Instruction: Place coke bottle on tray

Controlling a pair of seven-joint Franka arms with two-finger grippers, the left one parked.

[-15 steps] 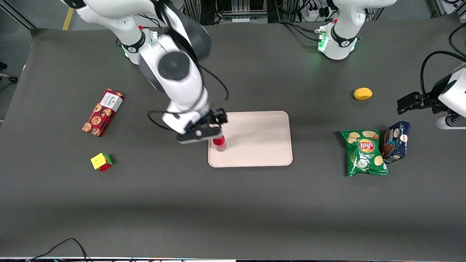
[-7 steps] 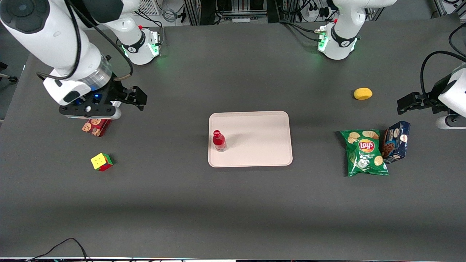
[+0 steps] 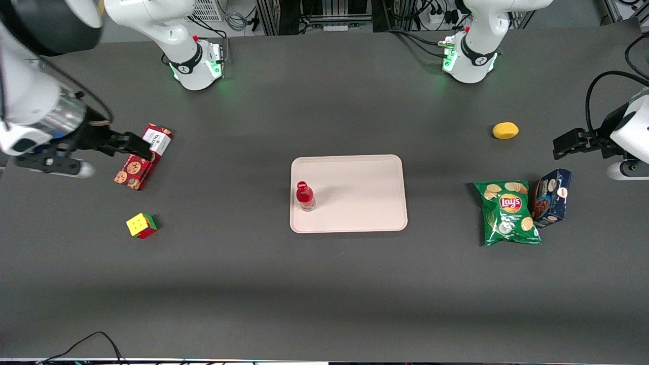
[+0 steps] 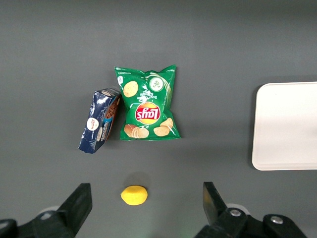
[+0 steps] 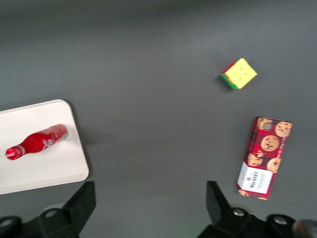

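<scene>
The dark grey desk (image 3: pixel 324 284) carries everything. The pale pinkish-beige tray (image 3: pixel 365 197) lies flat near its middle, and the coke bottle (image 3: pixel 305 196) stands upright on the tray, close to the edge that faces the working arm's end of the desk; in the right wrist view the coke bottle (image 5: pixel 35 142) shows its red cap and red label on the tray (image 5: pixel 49 168).

The gripper (image 3: pixel 76 157) hangs above the desk toward the working arm's end, well apart from the tray, with its jaws spread wide and holding nothing; the right wrist view shows the 2 fingers (image 5: pixel 79 206) far apart over bare desk.

A green Lay's chip bag (image 3: pixel 508 213) lies toward the parked arm's end, touching a dark blue cookie box (image 3: pixel 551 197). A red cookie box (image 3: pixel 144 157) lies just beside the gripper. A colour cube (image 3: pixel 141 225) sits nearer the front camera than the red cookie box. A lemon (image 3: pixel 505 131) rests farther from that camera than the chip bag.
</scene>
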